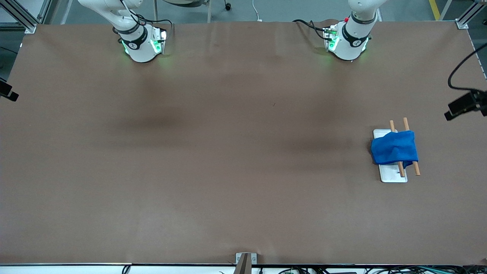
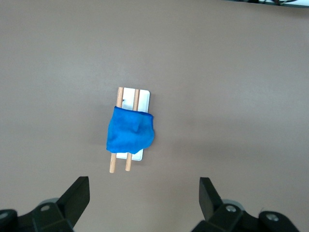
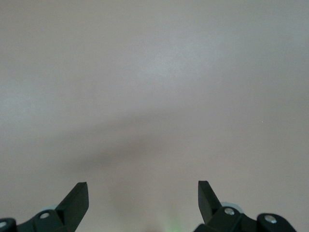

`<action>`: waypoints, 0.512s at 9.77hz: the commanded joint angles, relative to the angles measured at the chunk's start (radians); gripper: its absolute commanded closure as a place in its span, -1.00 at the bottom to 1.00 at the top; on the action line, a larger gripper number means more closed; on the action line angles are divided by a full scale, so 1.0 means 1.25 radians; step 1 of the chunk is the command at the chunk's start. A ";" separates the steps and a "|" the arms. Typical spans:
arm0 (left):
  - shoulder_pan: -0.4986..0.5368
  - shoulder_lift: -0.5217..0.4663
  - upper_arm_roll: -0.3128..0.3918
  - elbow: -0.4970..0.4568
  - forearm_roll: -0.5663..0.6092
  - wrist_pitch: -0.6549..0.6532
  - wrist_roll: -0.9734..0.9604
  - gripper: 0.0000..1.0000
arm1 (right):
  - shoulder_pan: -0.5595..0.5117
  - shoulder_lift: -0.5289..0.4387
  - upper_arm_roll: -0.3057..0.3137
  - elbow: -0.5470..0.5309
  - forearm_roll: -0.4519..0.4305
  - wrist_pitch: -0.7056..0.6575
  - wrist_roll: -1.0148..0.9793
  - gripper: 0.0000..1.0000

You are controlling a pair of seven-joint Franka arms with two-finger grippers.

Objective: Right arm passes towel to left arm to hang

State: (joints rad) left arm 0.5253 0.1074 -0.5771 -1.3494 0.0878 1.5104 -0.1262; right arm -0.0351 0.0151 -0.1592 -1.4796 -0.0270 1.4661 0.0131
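The bright blue towel [image 1: 394,147] hangs draped over two wooden bars [image 1: 411,142] of a rack on a white tray [image 1: 393,175], toward the left arm's end of the table. It also shows in the left wrist view [image 2: 130,132]. My left gripper [image 2: 144,193] is open and empty, high above bare table with the rack in sight. My right gripper [image 3: 143,193] is open and empty, high above bare table. In the front view the two arm bases show: the left arm [image 1: 349,36] with its red knob and the right arm [image 1: 139,40]. Both grippers are partly out of that view.
The brown table [image 1: 228,152] spreads wide around the rack. The black grippers hang over both table ends [image 1: 466,104] [image 1: 7,91]. A small bracket [image 1: 245,260] sits at the table edge nearest the front camera.
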 commanded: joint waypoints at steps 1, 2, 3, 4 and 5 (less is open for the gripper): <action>-0.002 -0.039 -0.008 -0.040 0.007 -0.028 0.027 -1.00 | 0.000 -0.011 0.027 -0.004 0.002 -0.009 0.018 -1.00; -0.054 -0.061 0.033 -0.075 0.003 -0.031 0.040 -1.00 | -0.004 -0.013 0.041 -0.003 0.001 -0.010 0.019 -1.00; -0.131 -0.076 0.115 -0.092 -0.028 -0.031 0.038 -1.00 | -0.005 -0.013 0.041 -0.003 0.002 -0.008 0.019 -1.00; -0.212 -0.083 0.202 -0.109 -0.049 -0.031 0.043 -1.00 | -0.005 -0.013 0.041 -0.003 0.002 -0.008 0.018 -1.00; -0.282 -0.116 0.266 -0.155 -0.051 -0.031 0.057 -1.00 | -0.006 -0.013 0.041 -0.003 0.002 -0.008 0.017 -1.00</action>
State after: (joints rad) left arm 0.2583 0.0217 -0.3382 -1.4333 0.0446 1.4676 -0.0885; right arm -0.0331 0.0147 -0.1158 -1.4776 -0.0269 1.4637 0.0221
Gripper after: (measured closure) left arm 0.000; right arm 0.000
